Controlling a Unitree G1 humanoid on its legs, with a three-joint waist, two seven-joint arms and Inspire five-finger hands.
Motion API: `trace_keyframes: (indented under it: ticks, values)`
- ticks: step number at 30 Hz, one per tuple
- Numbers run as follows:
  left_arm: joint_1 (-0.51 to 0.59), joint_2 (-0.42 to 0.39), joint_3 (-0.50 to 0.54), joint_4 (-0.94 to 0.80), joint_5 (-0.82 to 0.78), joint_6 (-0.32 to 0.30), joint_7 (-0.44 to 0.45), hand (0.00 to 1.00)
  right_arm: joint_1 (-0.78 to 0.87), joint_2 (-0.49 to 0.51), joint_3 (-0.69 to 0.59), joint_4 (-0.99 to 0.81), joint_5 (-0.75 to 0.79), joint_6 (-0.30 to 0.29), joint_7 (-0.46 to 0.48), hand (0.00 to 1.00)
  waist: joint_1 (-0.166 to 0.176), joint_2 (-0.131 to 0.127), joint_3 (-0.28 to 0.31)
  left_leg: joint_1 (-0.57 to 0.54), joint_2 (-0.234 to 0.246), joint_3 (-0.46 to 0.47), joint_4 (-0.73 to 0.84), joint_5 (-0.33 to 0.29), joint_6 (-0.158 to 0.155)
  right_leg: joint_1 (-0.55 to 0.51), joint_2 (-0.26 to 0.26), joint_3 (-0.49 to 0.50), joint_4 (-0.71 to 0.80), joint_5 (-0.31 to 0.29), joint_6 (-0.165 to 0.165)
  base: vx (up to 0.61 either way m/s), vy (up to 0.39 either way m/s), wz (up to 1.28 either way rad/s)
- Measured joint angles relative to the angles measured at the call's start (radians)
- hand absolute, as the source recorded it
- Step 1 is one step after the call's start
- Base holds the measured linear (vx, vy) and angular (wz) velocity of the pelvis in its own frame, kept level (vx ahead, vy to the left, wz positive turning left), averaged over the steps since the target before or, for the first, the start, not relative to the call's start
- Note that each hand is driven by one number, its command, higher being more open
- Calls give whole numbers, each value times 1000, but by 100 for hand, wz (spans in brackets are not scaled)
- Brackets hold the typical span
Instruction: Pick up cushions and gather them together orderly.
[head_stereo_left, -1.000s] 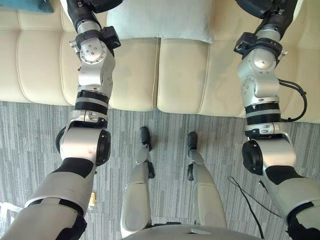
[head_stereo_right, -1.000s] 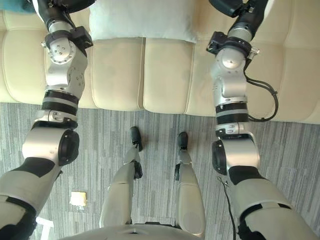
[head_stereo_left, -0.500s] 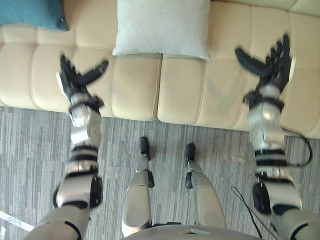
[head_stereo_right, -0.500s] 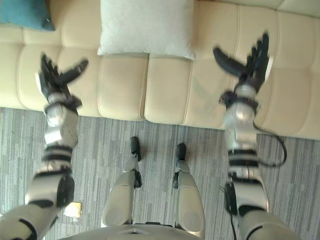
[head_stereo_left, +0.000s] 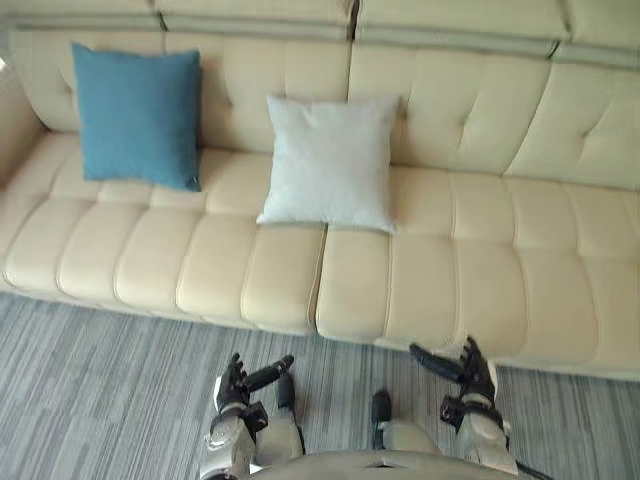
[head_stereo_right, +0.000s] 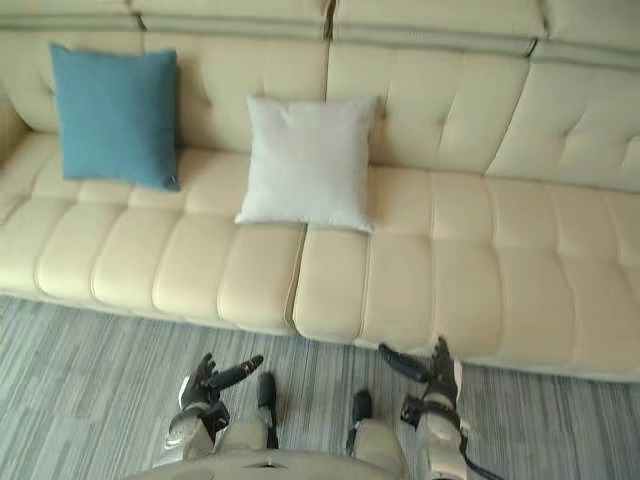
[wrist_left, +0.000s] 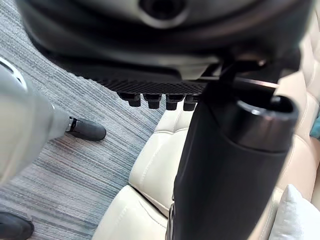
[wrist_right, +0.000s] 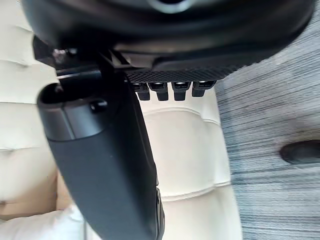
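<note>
A teal cushion (head_stereo_left: 137, 115) stands upright at the left end of a cream sofa (head_stereo_left: 480, 250), leaning against the tufted backrest with its lower edge on the seat; below and right of it, over the striped grey carpet (head_stereo_left: 90, 400) in front of the sofa, the left hand (head_stereo_left: 236, 388) hangs low with its fingers (wrist_left: 155, 101) straight and relaxed and its thumb stretched out toward the right, gripping nothing; farther right on the seat, near the sofa's middle seam, a pale grey cushion (head_stereo_left: 330, 162) leans against the backrest, well apart from the teal one, with bare seat between them; a corner of this pale cushion also shows past the thumb in the left wrist view; right again, the right hand (head_stereo_left: 474, 378) hovers over the carpet just before the sofa's front edge, its fingers (wrist_right: 170, 90) extended and loose, its thumb pointing left, likewise gripping nothing; both hands are well apart from the cushions; the right part of the seat stretches on past the right hand.
</note>
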Motion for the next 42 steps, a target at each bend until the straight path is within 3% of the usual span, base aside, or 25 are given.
trace_keyframes:
  ticks: [5,9,11,12,13,14,15,16,17,19,20,21,22,23,24,26,29,30,32,33,38,42]
  values:
    - [-4,8,9,69,102,11,2,100,1,23,-6,125,-31,12,16,100,-2,-10,-34,44,4,13,0,-6,-6,41,5,9,-11,4,4,11,0,-8]
    - [-18,27,6,98,136,13,3,100,-15,39,-21,166,-44,19,16,100,0,-31,-40,83,15,69,4,-24,-12,59,21,55,-27,23,16,-9,6,-40]
    - [-36,36,6,102,136,14,6,100,-42,42,-20,185,-44,22,15,100,-3,-49,-35,41,27,87,77,-60,-5,32,22,57,-10,38,19,-55,2,-35]
    - [-50,36,6,102,136,16,7,100,-51,42,-19,189,-43,22,14,100,-3,-55,-31,13,36,94,124,-79,2,12,24,56,5,52,26,-107,-33,-44]
    - [-55,22,12,99,136,20,10,100,-76,43,-22,201,-43,23,12,100,10,-44,-26,-21,84,111,169,-99,10,-20,36,34,55,48,28,-121,-48,-49]
    - [-60,23,17,100,137,21,10,100,-80,46,-22,202,-43,29,12,100,10,-43,-22,-25,90,116,183,-100,11,-65,21,-2,199,-9,-3,-110,-96,-21]
    - [-61,22,19,97,137,23,11,100,-64,52,-22,206,-43,31,12,100,4,-55,-25,-21,86,104,207,-102,10,-90,-30,-48,469,-92,11,-99,-179,22]
    - [-59,25,21,84,137,22,13,100,-62,55,-22,223,-43,30,13,100,5,-73,-27,-33,80,84,236,-104,8,-81,-58,-42,554,-106,42,-70,-165,40]
    - [-62,29,35,75,138,22,13,100,-70,52,-23,232,-43,31,13,100,7,-82,-29,-52,76,79,258,-104,7,-95,-52,-49,555,-104,46,-111,-178,25]
    - [-64,3,40,71,139,22,13,100,-79,44,-29,238,-43,30,11,100,22,-56,-42,-82,92,81,255,-101,13,-79,-15,-51,468,-116,61,-88,-121,-4]
    - [-56,-22,38,59,138,23,11,100,-87,27,-32,236,-43,30,1,100,49,-44,-38,-95,107,90,239,-64,0,-39,-7,-42,420,-178,53,-121,-183,-4]
    - [-76,-11,30,52,139,21,12,100,-101,32,-34,238,-44,28,-5,100,52,-69,-25,-128,85,84,260,-53,-1,-19,-20,-49,368,-249,2,-155,-214,1]
    - [-83,-11,28,53,138,22,14,100,-107,32,-33,239,-43,28,-6,100,52,-69,-23,-140,85,81,265,-52,-2,-14,-17,-55,337,-264,-10,-233,-202,18]
    - [-96,-16,24,60,135,22,18,100,-126,26,-29,237,-44,28,-6,100,54,-26,-3,-162,110,61,268,-35,-6,-2,17,-76,290,-244,-28,-238,-141,17]
    - [-92,-27,5,62,134,22,20,100,-124,24,-28,234,-44,26,-8,100,53,-1,8,-161,128,42,250,-19,-5,16,41,-99,258,-226,-46,-258,-118,32]
    - [-81,-32,-16,58,136,13,22,100,-94,28,-9,239,-43,32,-12,100,52,14,6,-158,139,23,220,-2,-1,26,54,-140,252,-219,-55,-161,-62,46]
    - [-86,-32,-16,58,136,13,24,100,-85,28,2,240,-43,34,-18,100,46,2,12,-161,131,54,290,-28,-14,20,25,-175,245,-200,-78,-82,2,35]
    - [-87,-31,-16,58,136,14,24,100,-85,28,2,240,-43,34,-18,100,43,-5,16,-161,121,57,322,-61,-8,20,14,-181,245,-197,-74,-62,111,33]
    - [-96,-26,-14,57,136,16,22,100,-87,25,0,240,-44,34,-17,100,40,-21,24,-147,91,45,427,-189,8,8,-21,-181,241,-176,-53,-71,160,17]
    - [-96,-25,-11,58,136,21,22,100,-91,27,0,240,-44,34,-16,100,40,-22,24,-148,86,44,446,-214,11,9,-27,-175,236,-167,-42,-42,110,-7]
    - [-79,-10,-3,60,137,25,13,100,-92,56,1,242,-44,34,-3,100,24,-54,5,-103,32,85,432,-264,35,48,-60,-108,160,-112,16,-33,216,-29]
    - [-76,-7,-3,75,140,36,12,100,-91,61,-13,244,-44,34,-2,100,16,-57,-20,-72,-11,110,386,-270,44,74,-78,-65,68,-56,29,11,170,-26]
